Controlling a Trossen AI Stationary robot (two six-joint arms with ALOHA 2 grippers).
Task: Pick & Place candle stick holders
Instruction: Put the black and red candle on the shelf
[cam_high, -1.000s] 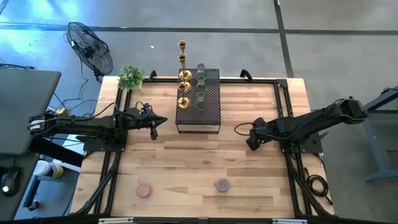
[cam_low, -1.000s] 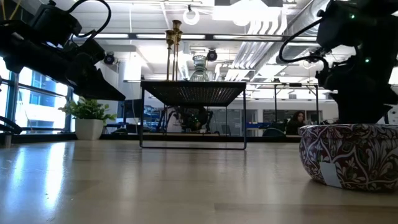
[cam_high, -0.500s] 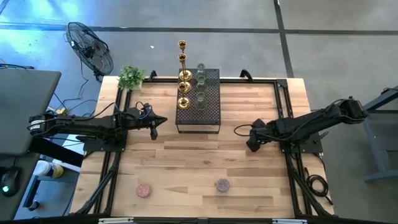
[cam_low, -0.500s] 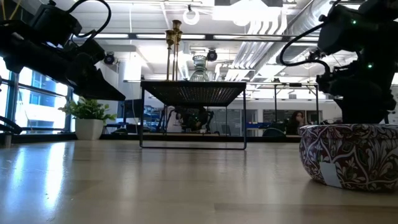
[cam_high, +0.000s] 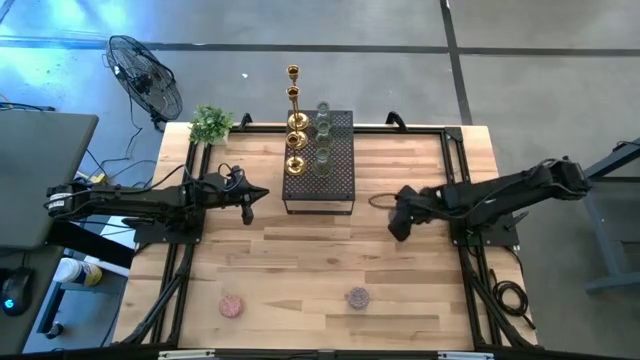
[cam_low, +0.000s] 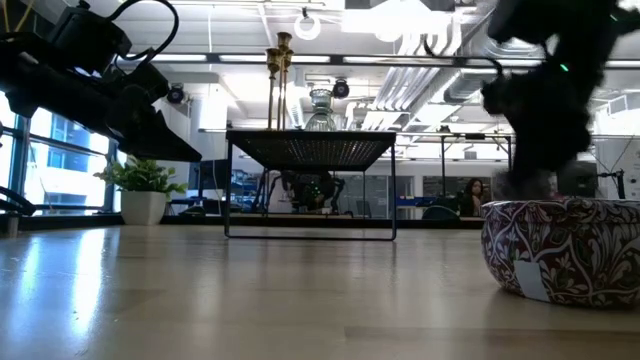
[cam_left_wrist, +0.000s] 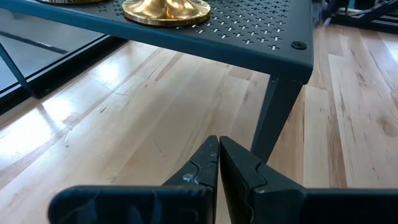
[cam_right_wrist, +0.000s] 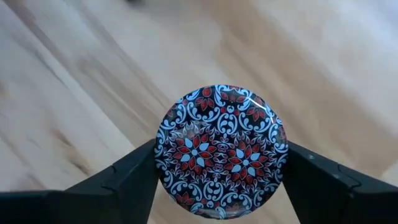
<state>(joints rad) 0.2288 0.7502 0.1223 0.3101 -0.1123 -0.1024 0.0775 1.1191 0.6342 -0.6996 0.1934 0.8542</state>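
Right end effector (cam_right_wrist: 221, 186) grasps a round patterned holder (cam_right_wrist: 221, 152) across its full width, above the surface (cam_high: 400, 270) near the black box (cam_high: 320, 170). A wide grip risks slipping or tilting mid-carry, or knocking the gold candlesticks (cam_high: 296, 140). Left end effector (cam_left_wrist: 219, 163) waits clenched, empty.

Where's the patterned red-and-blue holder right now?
The patterned holder sits between the right gripper fingers in the right wrist view; in the high view that gripper hangs right of the black perforated box.
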